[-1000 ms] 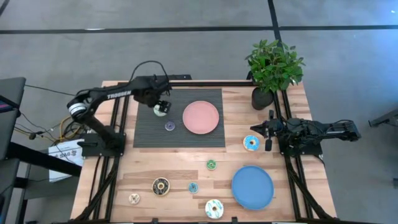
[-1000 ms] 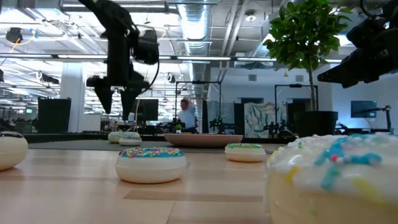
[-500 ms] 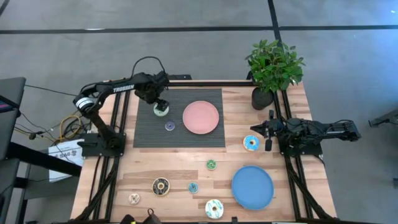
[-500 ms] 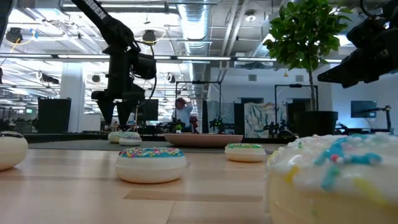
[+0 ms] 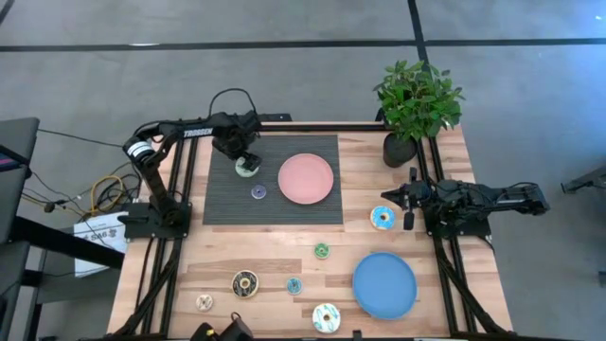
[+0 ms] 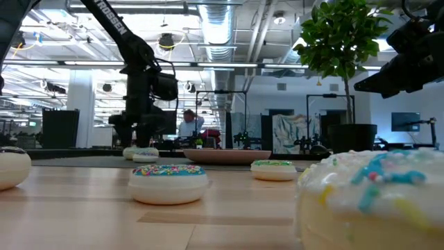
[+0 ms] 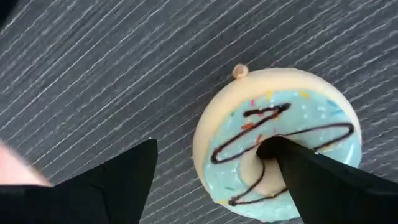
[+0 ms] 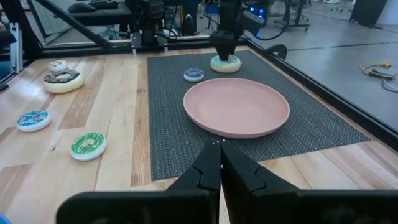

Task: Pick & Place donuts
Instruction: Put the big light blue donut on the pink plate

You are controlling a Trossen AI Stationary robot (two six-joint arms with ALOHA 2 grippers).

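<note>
At the near edge of the tabletop [image 5: 218, 260] lay a white donut [image 5: 326, 317], a chocolate donut [image 5: 245, 283] and a small blue donut [image 5: 294, 285], with a blue plate [image 5: 384, 285] beside them. Farther back, the right end effector [image 5: 409, 202] rested clenched next to a blue-iced donut [image 5: 383, 218]. On the far dark mat [image 5: 227, 199], the left end effector [image 5: 246, 164] stood spread over a pale-blue drizzled donut [image 7: 277, 149], one finger [image 7: 323, 180] in its hole, the other outside, near the pink plate [image 5: 306, 178].
</note>
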